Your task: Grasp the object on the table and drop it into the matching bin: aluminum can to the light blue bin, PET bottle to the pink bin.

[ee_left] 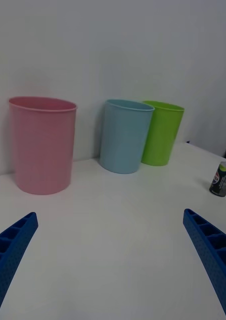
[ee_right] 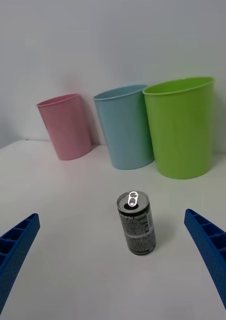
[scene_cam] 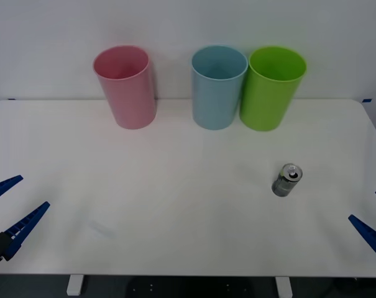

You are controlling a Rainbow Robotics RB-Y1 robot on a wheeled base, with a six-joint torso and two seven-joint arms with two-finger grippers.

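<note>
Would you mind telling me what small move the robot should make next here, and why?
Probably ease the right gripper forward toward the aluminum can. The can stands upright on the table, on the robot's right, apart from the bins, and the right wrist view shows it between the open fingers but ahead of them. The left gripper waits open at the near left edge.

A small grey can (scene_cam: 287, 180) stands upright on the white tabletop (scene_cam: 175, 205), near its right edge. Pink bin (scene_cam: 125, 85) and blue bin (scene_cam: 217, 85) stand along the far edge.
</note>
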